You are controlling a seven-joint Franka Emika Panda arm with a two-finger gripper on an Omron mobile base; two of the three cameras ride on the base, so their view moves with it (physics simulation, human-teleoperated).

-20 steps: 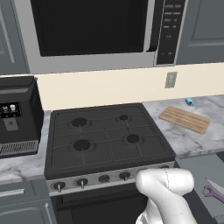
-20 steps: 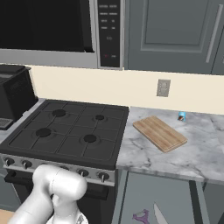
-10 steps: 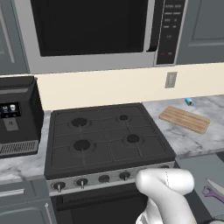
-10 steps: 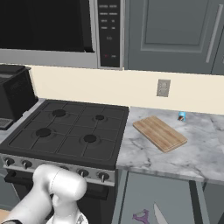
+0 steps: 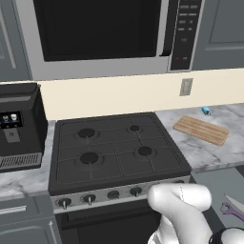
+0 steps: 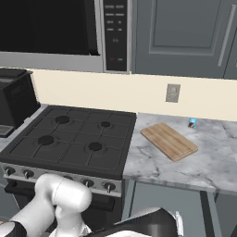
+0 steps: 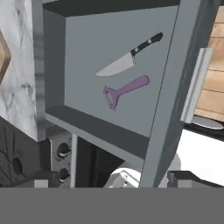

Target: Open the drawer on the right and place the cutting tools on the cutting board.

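Two cutting tools (image 7: 129, 60) below hand

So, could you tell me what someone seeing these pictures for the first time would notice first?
Probably the open drawer in the hand view, with a black-handled knife and a purple peeler-like tool lying apart on its grey floor. Next the black stove under the microwave, and the bare wooden cutting board on the marble counter to its right.

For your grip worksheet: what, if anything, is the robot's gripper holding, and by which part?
Nothing is held: the silver-bladed, black-handled knife and the purple peeler lie untouched in the open grey drawer.
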